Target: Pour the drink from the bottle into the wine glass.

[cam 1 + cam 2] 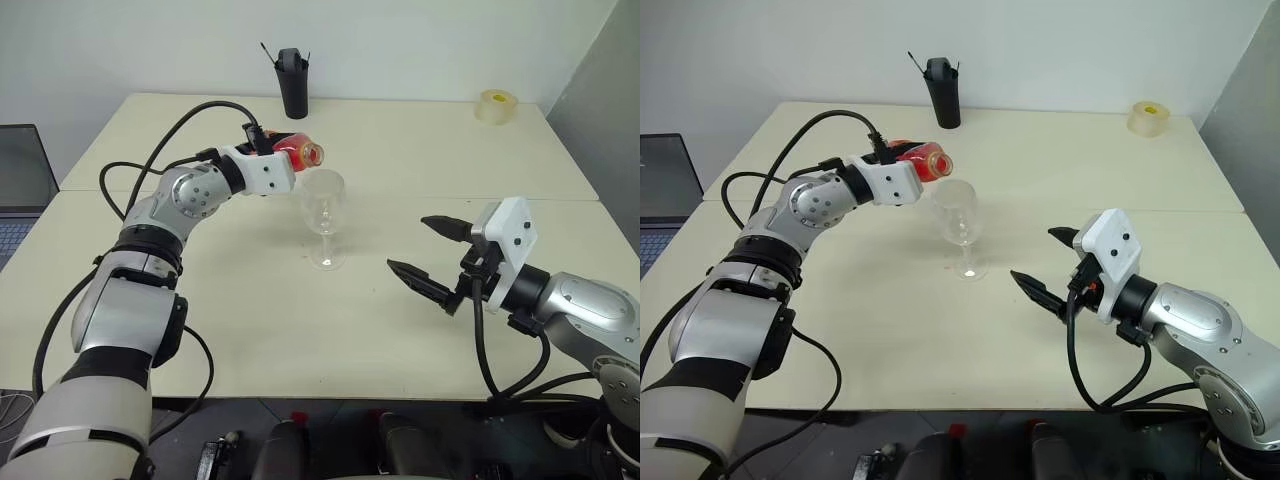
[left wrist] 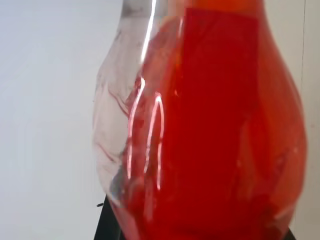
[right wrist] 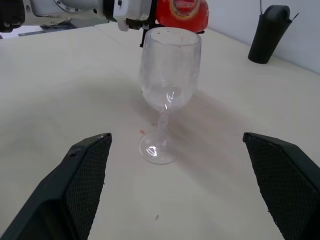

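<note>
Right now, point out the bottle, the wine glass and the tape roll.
bottle (image 1: 296, 150), left eye view, red body.
wine glass (image 1: 324, 198), left eye view, bowl.
tape roll (image 1: 496, 106), left eye view, outer side.

Left claw (image 1: 272, 152) tips bottle (image 1: 298, 151) over, seemingly empty, wine glass (image 1: 324, 216).

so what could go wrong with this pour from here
1. The bottle, tipped on its side in the left gripper, has its mouth near the rim of the wine glass rather than clearly over the bowl, so the red drink may run down the outside onto the table.
2. The glass stands free on a thin stem; the right gripper is open and apart from it, so a nudge from the bottle could tip it.
</note>
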